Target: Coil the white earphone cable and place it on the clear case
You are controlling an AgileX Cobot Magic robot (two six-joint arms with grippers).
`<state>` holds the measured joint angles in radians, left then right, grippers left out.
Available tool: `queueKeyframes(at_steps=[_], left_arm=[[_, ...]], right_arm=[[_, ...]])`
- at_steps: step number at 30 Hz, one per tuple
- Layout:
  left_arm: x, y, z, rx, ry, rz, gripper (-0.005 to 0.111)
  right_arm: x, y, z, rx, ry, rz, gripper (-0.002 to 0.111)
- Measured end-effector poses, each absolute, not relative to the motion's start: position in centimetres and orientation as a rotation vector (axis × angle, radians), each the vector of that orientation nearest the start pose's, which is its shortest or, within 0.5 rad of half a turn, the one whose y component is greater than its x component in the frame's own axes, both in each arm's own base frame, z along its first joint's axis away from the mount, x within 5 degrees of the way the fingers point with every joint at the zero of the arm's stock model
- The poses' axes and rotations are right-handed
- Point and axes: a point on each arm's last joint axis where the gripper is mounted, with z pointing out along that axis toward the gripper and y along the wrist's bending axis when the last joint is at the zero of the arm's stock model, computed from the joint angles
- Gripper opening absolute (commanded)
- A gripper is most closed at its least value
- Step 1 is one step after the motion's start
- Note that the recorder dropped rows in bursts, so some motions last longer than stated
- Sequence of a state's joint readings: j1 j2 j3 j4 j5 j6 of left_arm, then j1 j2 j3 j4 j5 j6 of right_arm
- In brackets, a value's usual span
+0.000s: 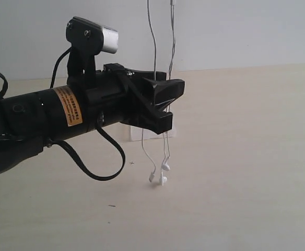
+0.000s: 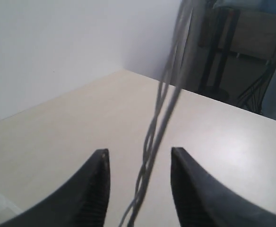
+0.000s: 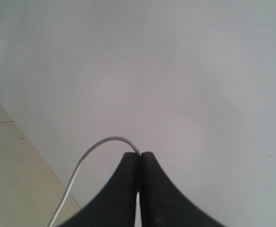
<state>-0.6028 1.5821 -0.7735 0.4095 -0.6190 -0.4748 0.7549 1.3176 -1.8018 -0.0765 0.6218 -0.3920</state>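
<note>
Left gripper [image 2: 138, 152], jaws apart, straddled the earphone cable [image 2: 148, 156].
Your right gripper [image 3: 141, 155] pinched it overhead; coiling seemed unstarted, needing a left grasp.

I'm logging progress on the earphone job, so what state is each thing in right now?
white earphone cable: uncoiled, hanging down, earbuds dangling low over the table.
right gripper: shut on the cable.
left gripper: open, with the strands passing between its fingers, not clamped.
clear case: lying on the table behind the left gripper, mostly hidden; whether it is open or closed cannot be told.
</note>
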Motion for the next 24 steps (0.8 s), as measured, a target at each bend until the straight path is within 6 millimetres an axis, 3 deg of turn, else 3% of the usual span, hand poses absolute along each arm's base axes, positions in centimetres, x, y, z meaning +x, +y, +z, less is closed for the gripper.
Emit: queueKeyframes(at_steps=[3, 4, 18, 24], left_arm=[[26.2, -20.6, 24.3, 0.581, 1.669, -0.741, 0.003], [26.2, -20.6, 24.3, 0.581, 1.669, -0.741, 0.001], [26.2, -20.6, 24.3, 0.563, 1.675, -0.757, 0.0], [26.4, -20.4, 24.5, 0.488, 1.692, -0.782, 0.0]], right_arm=[[19.0, 17.3, 55.6, -0.894, 1.355, 0.196, 0.0], [19.0, 17.3, 55.6, -0.894, 1.355, 0.196, 0.0], [18.8, 17.1, 55.6, -0.867, 1.381, 0.229, 0.0], [17.4, 15.7, 56.2, -0.852, 1.4, 0.245, 0.0]])
